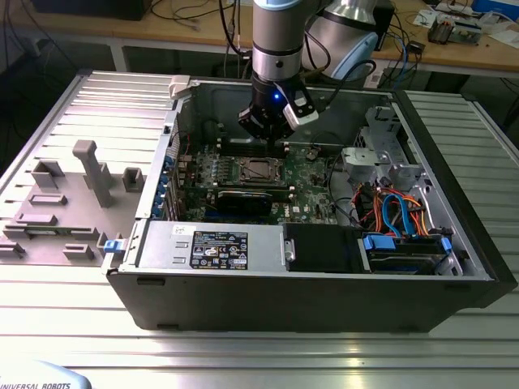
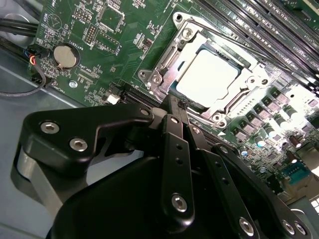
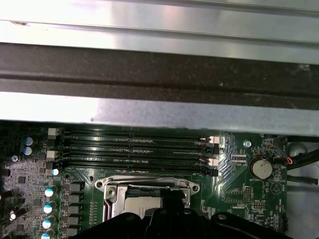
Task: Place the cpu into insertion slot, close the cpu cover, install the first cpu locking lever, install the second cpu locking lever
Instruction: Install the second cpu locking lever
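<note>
The cpu [image 2: 208, 75] lies flat in the insertion slot [image 2: 172, 82] of the green motherboard [image 1: 312, 174], its pale metal top showing through the window of the cpu cover [image 2: 185, 36]. The cover lies down over the chip. A thin wire lever [image 2: 249, 47] runs along the socket's edge beside the memory slots. My gripper [image 2: 178, 103] hovers just off one edge of the socket, its black fingers pressed together and holding nothing. In the exterior view the gripper [image 1: 272, 134] hangs inside the open case, a little beyond the socket [image 1: 258, 170]. The first wrist view has the cover [image 3: 149, 185] and the fingers [image 3: 172, 201].
The motherboard sits in an open computer case [image 1: 308, 284] on a ribbed metal table. Long memory slots [image 3: 134, 147] run beside the socket, a coin battery [image 2: 66, 56] lies farther off. A black card [image 1: 246, 198], drive cables [image 1: 393, 211] and the case wall [image 3: 159, 74] crowd the area.
</note>
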`<state>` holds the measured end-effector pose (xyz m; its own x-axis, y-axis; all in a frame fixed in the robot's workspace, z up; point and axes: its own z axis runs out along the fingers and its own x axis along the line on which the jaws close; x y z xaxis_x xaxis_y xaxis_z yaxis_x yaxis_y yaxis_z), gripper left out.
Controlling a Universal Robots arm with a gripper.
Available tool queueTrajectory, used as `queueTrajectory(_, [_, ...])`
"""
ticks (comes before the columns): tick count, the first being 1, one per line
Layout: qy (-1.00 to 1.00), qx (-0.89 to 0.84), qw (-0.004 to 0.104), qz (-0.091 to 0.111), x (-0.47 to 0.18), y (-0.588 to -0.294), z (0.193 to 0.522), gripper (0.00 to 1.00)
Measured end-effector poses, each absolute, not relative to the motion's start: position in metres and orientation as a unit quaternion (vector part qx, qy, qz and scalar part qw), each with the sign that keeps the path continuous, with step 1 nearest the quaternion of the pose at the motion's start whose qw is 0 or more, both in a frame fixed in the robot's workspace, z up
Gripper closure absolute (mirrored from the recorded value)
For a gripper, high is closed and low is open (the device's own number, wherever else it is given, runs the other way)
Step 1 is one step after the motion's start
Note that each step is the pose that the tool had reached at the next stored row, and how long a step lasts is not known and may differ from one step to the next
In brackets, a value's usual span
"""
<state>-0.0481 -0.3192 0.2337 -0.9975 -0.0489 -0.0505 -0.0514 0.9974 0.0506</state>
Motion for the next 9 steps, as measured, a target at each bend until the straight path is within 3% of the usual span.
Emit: queueTrajectory(9, [0.999,-0.025,0.025,0.026,-0.0481,-0.3198,0.2337,0.89])
